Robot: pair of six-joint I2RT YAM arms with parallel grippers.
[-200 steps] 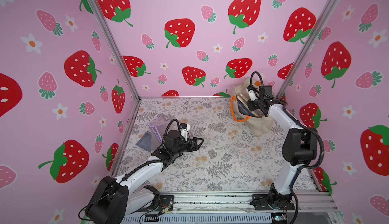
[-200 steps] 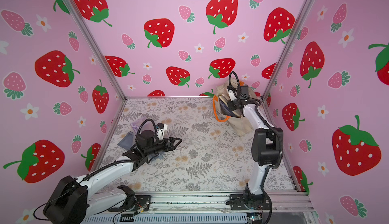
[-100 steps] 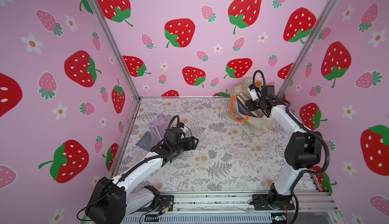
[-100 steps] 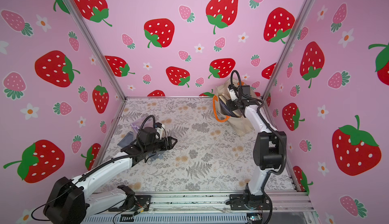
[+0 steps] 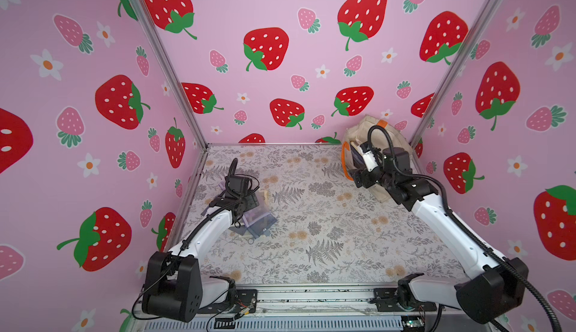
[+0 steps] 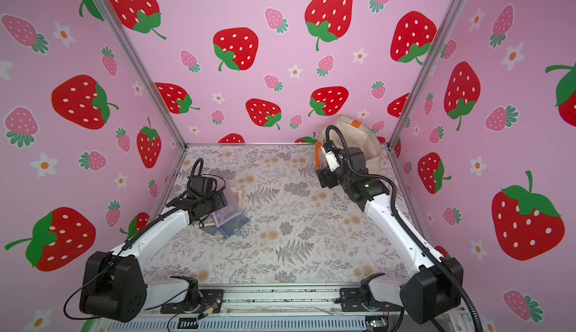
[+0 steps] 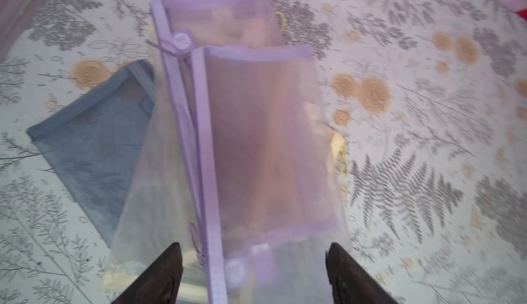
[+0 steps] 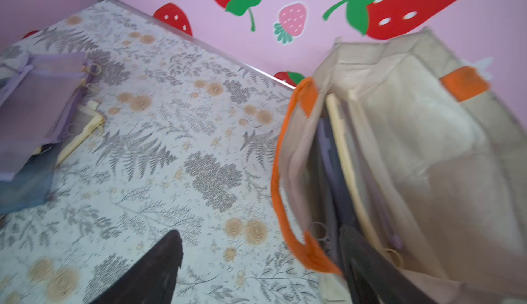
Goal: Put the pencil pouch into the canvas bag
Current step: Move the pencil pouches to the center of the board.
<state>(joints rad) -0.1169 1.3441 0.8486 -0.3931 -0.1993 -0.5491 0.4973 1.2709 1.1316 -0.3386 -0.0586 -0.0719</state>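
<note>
Left pincer (image 7: 253, 248) hung spread wide over the purple pencil pouch (image 7: 256, 145) lying on the surface (image 5: 327, 221); right pincer (image 8: 261, 232) gaped apart at the mouth of the canvas bag (image 8: 427, 151), far right corner.

Pink strawberry-print walls (image 5: 280, 3) enclose a floor (image 5: 311, 237) — grey ferns, tan blossoms — evenly lit.

We see canvas bag (image 8: 427, 151): matt coarse cloth, orange woven straps; top purple pouch (image 7: 256, 134): sheer mesh; table (image 7: 427, 180): matt print.
</note>
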